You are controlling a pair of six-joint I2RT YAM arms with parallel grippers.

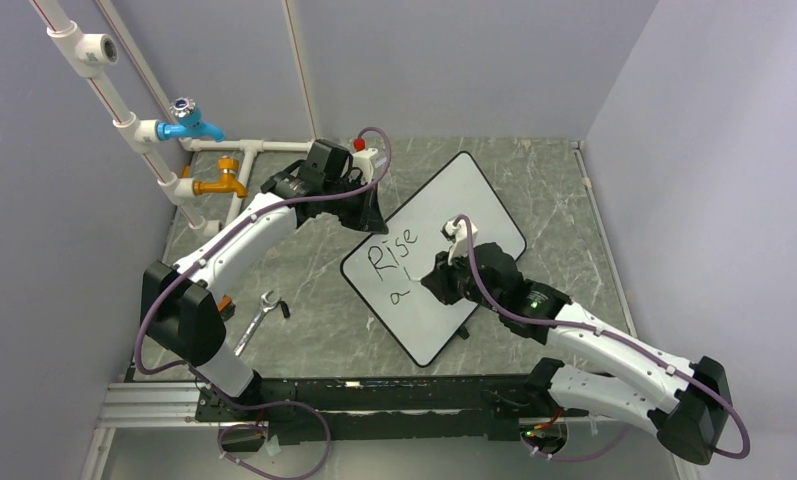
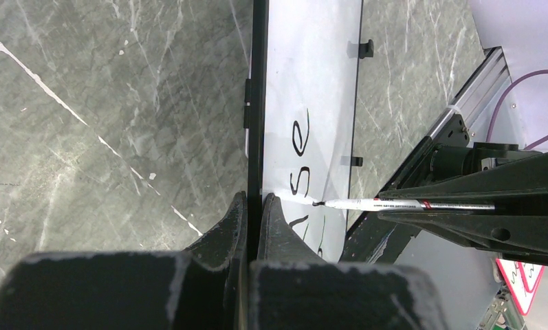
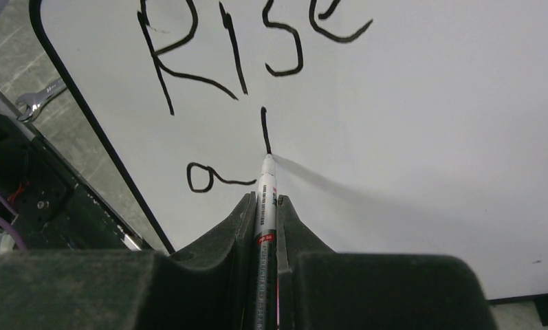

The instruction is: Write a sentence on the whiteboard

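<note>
Wrench (image 1: 256, 321), blue tap (image 1: 187, 121), orange tap (image 1: 224, 184)

Whiteboard (image 1: 454, 190) on table (image 1: 564, 200), mid; wrench (image 1: 257, 318) left of it; taps (image 1: 219, 186) behind-left.

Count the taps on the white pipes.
2. The blue tap sits higher on the pipe; the orange tap is just below it. No others show, though the arms could hide some.

I am holding my left arm (image 1: 239, 235) stretched far forward and inward, my left gripper (image 2: 254, 201) pinching tight on the edge of the whiteboard (image 2: 305, 82). I am holding my right arm (image 1: 614, 345) bent in toward the middle, wrist angled down, my right gripper (image 3: 265, 203) clamping the marker (image 3: 267, 180) between both fingers
</note>
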